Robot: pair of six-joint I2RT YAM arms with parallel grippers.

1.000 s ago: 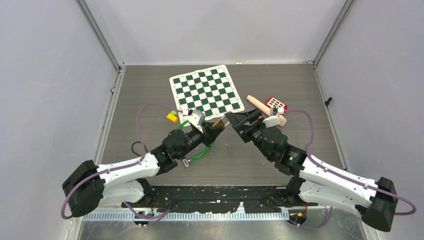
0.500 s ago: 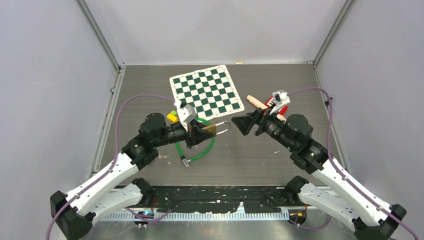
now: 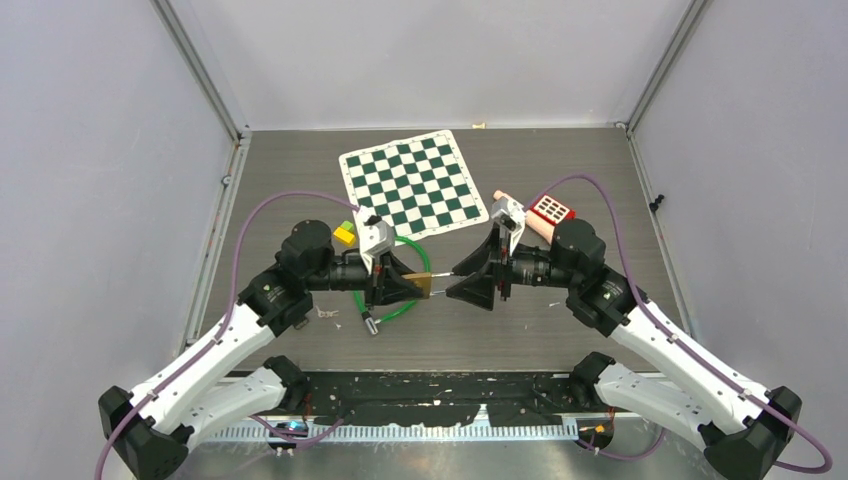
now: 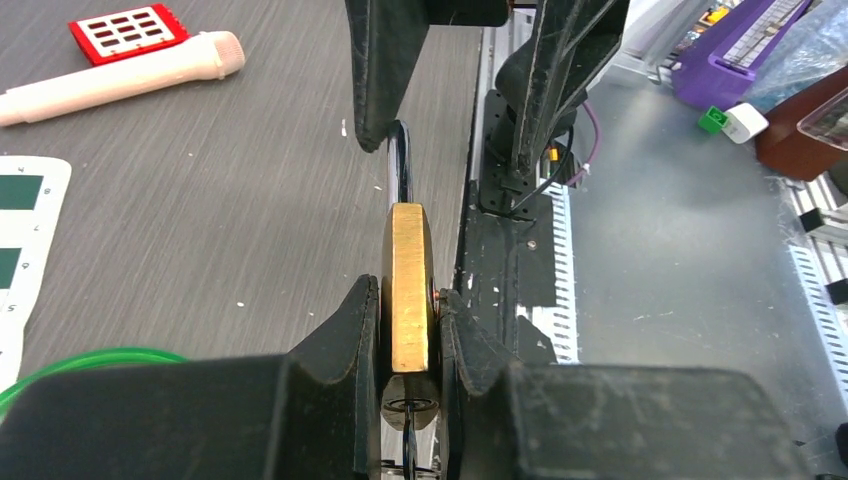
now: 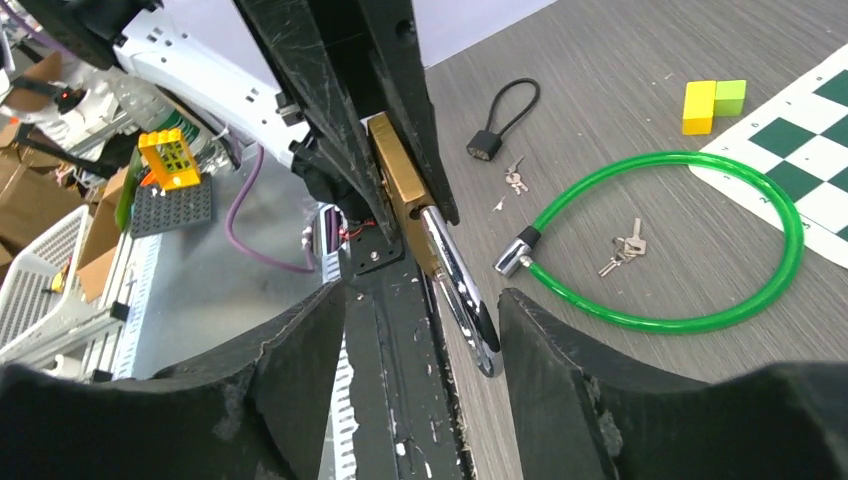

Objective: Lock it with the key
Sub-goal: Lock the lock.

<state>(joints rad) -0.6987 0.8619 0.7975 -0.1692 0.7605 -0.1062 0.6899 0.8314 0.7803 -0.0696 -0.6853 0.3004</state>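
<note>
- Top external: the left gripper (image 3: 408,285) pinches the brass padlock (image 3: 421,285) by its flat faces. It holds it in the air over the near middle of the tabletop (image 3: 600,160), with the shackle (image 3: 441,276) pointing at the right gripper (image 3: 462,285).
- The right gripper's jaws stand spread, one on each side of the shackle and not clamped on it.
- The keys (image 5: 622,245) lie on the tabletop inside the green cable (image 5: 690,310) loop, left of the middle (a second bunch sits by a small black lock (image 5: 487,145)). Neither gripper has one.
- The left wrist view is too dark at the keyhole to tell whether anything sits in it.
- Risk: if the right jaws close off-centre on the round, shiny shackle, it may skid out or twist the padlock in the left pinch.
- Risk: a push along the shackle could slide the padlock back through the left fingers, since only friction on two smooth faces holds it.
- Risk: a dropped padlock would likely land on the cable or scatter the keys.
- Risk: both grippers are busy here, so fetching a key means one must let go without upsetting the other's hold.
</note>
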